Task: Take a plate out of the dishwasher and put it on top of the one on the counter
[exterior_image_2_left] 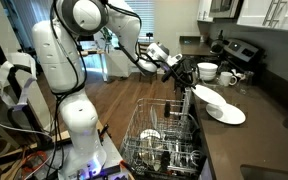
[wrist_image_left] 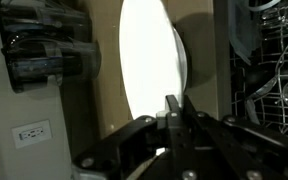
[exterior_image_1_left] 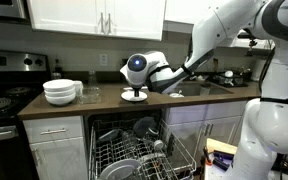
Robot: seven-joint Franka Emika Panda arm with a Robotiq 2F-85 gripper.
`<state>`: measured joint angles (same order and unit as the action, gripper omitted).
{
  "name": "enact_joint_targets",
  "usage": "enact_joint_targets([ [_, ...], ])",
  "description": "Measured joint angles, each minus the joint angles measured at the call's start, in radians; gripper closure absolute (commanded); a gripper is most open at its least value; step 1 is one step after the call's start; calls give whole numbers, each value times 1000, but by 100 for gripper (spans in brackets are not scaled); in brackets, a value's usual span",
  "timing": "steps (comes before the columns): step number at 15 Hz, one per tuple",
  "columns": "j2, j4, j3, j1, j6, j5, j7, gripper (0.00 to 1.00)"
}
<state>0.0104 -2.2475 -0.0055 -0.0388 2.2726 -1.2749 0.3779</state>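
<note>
My gripper (exterior_image_2_left: 184, 82) is shut on the rim of a white plate (exterior_image_2_left: 206, 96) and holds it tilted just above a second white plate (exterior_image_2_left: 229, 116) that lies flat on the dark counter. In the wrist view the held plate (wrist_image_left: 149, 70) fills the middle, with the shut fingers (wrist_image_left: 174, 118) pinching its lower edge. In an exterior view the gripper (exterior_image_1_left: 135, 88) hangs over the counter plate (exterior_image_1_left: 134, 98). The open dishwasher's lower rack (exterior_image_1_left: 144, 152) is pulled out below and also shows in the other exterior view (exterior_image_2_left: 164, 140), with dishes still in it.
A stack of white bowls (exterior_image_1_left: 61, 92) and glasses (exterior_image_1_left: 89, 93) stand on the counter towards the stove (exterior_image_1_left: 2, 100). The bowls (exterior_image_2_left: 207, 72) sit just behind the plates. A sink area (exterior_image_1_left: 222, 84) lies on the other side. Cabinets hang above the counter.
</note>
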Motion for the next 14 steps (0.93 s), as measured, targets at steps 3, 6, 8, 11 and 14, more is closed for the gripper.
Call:
enact_joint_targets([
  [3, -27, 21, -7, 8, 10, 0, 0, 94],
  [6, -31, 22, -7, 8, 10, 4, 1, 97],
  [8, -37, 17, -7, 8, 10, 6, 1, 97],
  [11, -54, 17, -12, 10, 13, 6, 1, 97],
  [14, -72, 20, -28, 19, 44, 5, 1, 97],
])
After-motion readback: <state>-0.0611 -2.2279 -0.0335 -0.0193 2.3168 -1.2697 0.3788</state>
